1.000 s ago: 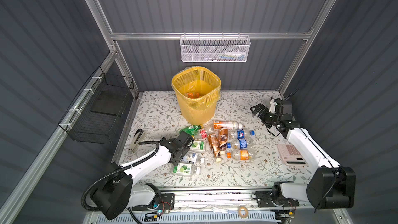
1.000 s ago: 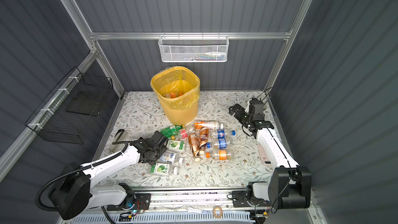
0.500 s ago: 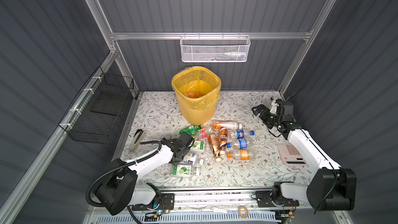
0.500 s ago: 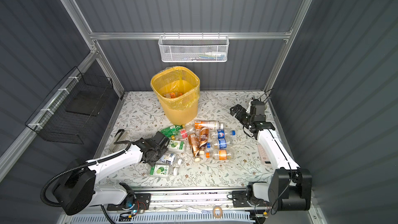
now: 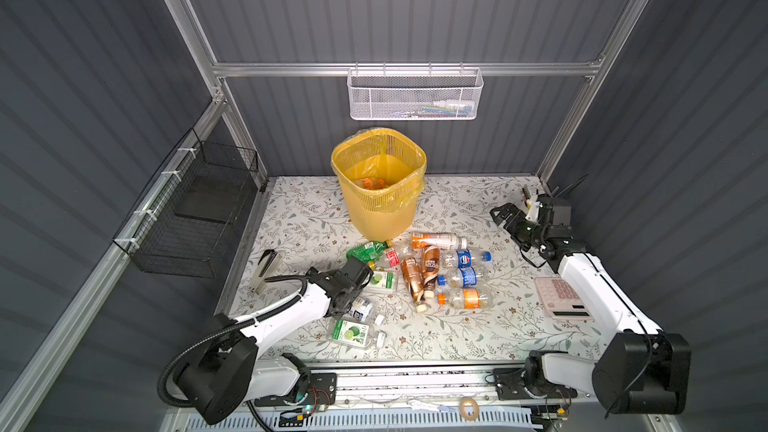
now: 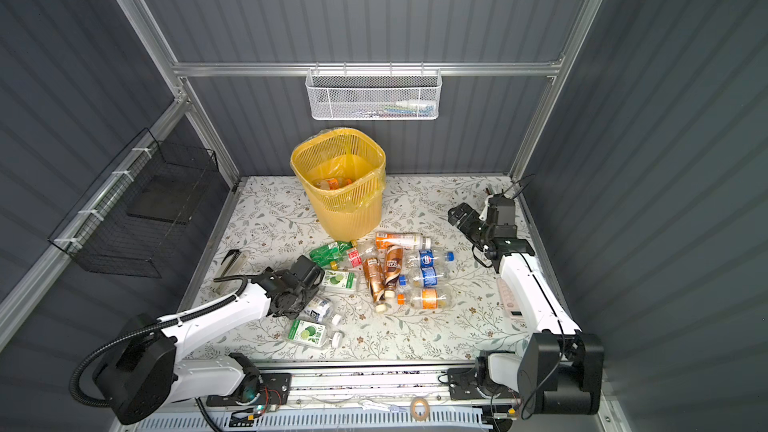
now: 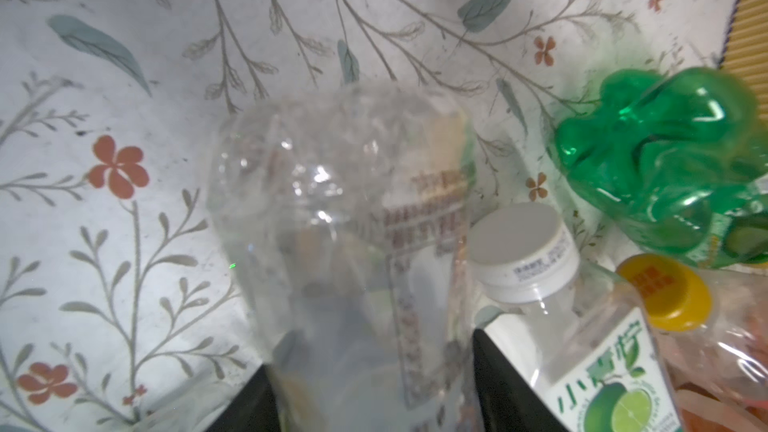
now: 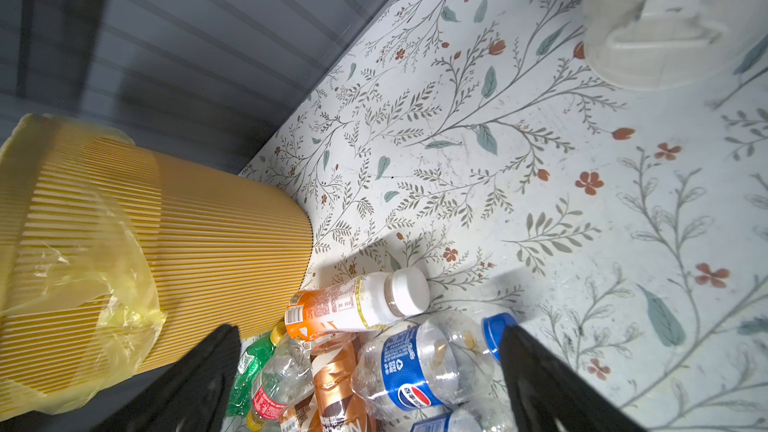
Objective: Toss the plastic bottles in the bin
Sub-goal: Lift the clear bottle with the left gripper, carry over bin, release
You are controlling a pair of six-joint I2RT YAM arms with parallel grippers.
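Your left hand (image 7: 370,351) is clamped across the body of a clear bottle (image 7: 332,201) on the side of the plastic bottles (image 5: 432,268) away from the yellow bin (image 5: 380,205), likely to lift it clear, while your right hand (image 8: 370,332) hangs spread and empty off to the bin's right, aimed at them.

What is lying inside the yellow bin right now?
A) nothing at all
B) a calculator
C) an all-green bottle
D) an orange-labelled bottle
D: both top views show an orange-labelled bottle at the bottom of the yellow bin; the green bottle lies outside, by its foot.
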